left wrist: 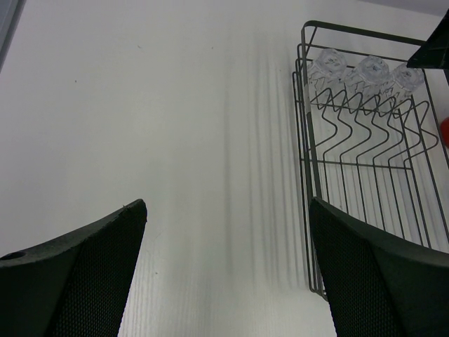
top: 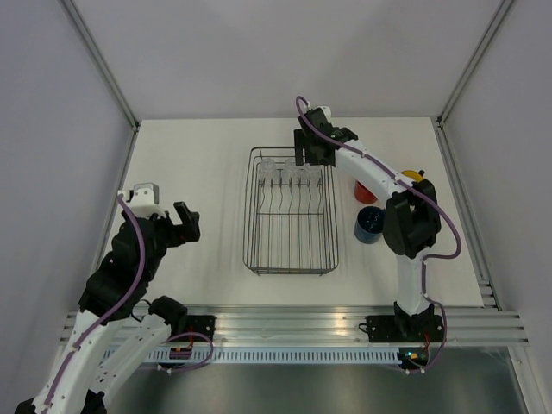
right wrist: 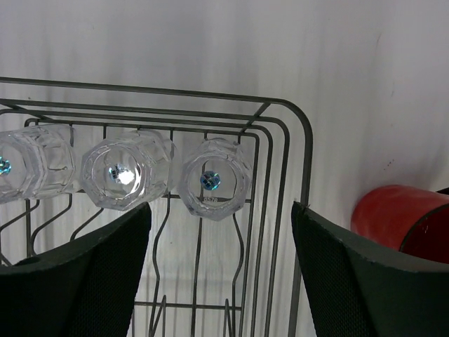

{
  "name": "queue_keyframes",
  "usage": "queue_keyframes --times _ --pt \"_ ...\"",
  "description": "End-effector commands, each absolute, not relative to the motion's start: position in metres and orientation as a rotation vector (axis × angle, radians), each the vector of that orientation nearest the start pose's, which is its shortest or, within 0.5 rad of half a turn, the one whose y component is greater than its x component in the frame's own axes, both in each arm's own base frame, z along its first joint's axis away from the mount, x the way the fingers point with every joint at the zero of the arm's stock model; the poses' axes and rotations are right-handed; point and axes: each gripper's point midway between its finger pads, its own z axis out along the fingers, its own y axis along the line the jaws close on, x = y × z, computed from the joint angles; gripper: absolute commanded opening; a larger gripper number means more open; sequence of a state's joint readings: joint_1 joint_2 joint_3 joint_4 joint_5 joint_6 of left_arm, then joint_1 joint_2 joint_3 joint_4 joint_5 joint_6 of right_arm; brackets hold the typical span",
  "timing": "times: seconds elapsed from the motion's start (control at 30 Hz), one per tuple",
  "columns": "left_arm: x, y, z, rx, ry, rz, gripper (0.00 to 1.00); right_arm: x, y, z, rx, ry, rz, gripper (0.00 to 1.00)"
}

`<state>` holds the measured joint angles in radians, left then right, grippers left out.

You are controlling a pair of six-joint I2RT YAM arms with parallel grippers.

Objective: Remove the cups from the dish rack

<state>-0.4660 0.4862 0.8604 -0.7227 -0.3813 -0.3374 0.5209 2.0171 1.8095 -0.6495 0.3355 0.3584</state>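
The dark grey wire dish rack [top: 248, 216] stands mid-table. Three clear glass tumblers lie in a row at its far end [top: 289, 172]. My right gripper [top: 309, 159] is open above the rack's far right corner. In the right wrist view it [right wrist: 221, 207] hangs over the rightmost tumbler [right wrist: 214, 179], with the other two [right wrist: 123, 175] [right wrist: 28, 168] to the left. The red mug [top: 366, 190], dark blue mug [top: 369, 224] and yellow mug [top: 412, 176] stand right of the rack. The pale cream mug is out of view. My left gripper [top: 188, 222] is open and empty left of the rack.
The left wrist view shows bare white table between the open left gripper [left wrist: 228, 203], the rack's left wall [left wrist: 309, 140] and the tumblers [left wrist: 372, 70]. The red mug [right wrist: 396, 214] sits close outside the rack's right rim [right wrist: 309, 140]. Walls enclose the table on three sides.
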Motion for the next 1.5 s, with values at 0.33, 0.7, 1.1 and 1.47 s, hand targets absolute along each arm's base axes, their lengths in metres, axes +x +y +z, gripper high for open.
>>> queue_keyframes --times 0.33,0.7,1.1,1.47 --pt "0.212 -0.052 0.267 -0.106 1.871 -0.208 1.0 0.49 0.222 0.125 -0.042 2.39 -0.054 0.76" --pt "0.211 -0.054 0.268 -0.098 1.872 -0.22 1.0 0.492 0.222 0.094 -0.038 2.433 -0.069 0.65" --pt "0.211 -0.055 0.267 -0.09 1.872 -0.227 1.0 0.493 0.218 0.093 -0.042 2.431 -0.075 0.5" --pt "0.211 -0.057 0.267 -0.081 1.876 -0.237 1.0 0.488 0.22 0.135 -0.049 2.37 -0.021 0.34"
